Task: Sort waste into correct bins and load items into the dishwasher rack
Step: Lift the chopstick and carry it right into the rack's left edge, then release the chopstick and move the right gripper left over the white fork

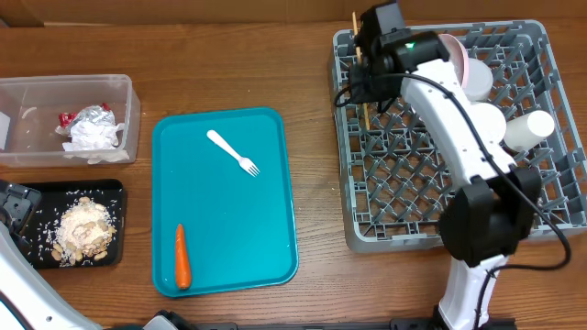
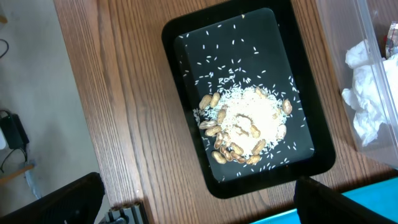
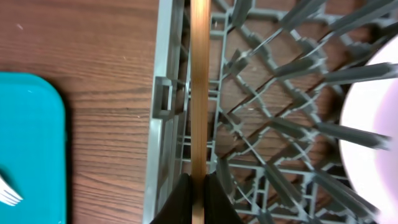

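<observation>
Steadying the wooden stick (image 3: pixel 199 93) roughly level matters: the right gripper (image 3: pixel 198 190) pinches it just inside the wall of the rack (image 3: pixel 163 124), mid-frame at the wrist; lower between pegs, then release. Left gripper (image 2: pixel 199 204) gapes, empty.

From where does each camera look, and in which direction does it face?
Overhead: above the table, facing straight down; teal tray, dishwasher rack, left arm, right arm show.
Left wrist: faces down onto black tray; open left gripper shows.
Right wrist: faces down at the rack's edge; shut right gripper holds a wooden stick.
Shared: overhead and left wrist see the black tray.
</observation>
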Robot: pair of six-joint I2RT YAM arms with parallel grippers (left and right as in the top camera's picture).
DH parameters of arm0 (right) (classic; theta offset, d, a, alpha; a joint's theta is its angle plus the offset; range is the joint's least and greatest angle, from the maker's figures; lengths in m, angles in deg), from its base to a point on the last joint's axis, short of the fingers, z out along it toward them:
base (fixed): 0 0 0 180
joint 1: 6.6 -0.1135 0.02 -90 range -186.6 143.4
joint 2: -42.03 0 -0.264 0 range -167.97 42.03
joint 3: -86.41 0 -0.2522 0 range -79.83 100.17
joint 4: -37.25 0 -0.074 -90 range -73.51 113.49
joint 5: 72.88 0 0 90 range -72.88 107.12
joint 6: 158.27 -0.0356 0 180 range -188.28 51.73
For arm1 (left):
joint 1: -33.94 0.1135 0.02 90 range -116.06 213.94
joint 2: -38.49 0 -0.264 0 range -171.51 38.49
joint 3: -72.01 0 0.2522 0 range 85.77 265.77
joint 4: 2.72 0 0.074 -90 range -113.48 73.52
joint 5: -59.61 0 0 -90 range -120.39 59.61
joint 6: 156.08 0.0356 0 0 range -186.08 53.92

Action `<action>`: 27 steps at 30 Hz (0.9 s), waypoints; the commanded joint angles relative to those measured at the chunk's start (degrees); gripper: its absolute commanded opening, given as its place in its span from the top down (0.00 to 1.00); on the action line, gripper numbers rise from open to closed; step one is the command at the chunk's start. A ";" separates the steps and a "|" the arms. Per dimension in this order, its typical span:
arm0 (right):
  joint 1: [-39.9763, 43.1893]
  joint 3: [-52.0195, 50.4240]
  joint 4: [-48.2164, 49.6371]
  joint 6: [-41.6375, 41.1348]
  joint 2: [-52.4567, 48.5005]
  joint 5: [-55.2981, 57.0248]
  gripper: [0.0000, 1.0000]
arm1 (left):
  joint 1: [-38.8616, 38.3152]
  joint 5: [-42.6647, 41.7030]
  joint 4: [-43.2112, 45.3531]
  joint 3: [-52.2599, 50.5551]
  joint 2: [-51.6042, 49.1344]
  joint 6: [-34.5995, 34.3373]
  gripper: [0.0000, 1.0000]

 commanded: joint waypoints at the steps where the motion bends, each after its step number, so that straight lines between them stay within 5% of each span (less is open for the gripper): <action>1: -0.11 -0.26 0.50 0.42 -2.12 -1.27 0.96 | 0.07 -0.24 0.00 1.18 -0.20 -0.59 0.00; 7: -0.11 -0.28 0.00 -0.13 -2.51 -1.27 0.89 | 0.07 -0.24 0.00 1.18 -0.20 -0.59 0.00; 13: -0.13 -0.26 -0.42 -1.11 -2.51 -1.46 0.29 | 0.07 -0.24 0.00 1.18 -0.20 -0.59 0.00; 27: -6.16 9.81 -7.61 -5.88 0.28 -4.37 0.18 | 0.07 -0.24 0.00 1.18 -0.20 -0.59 0.00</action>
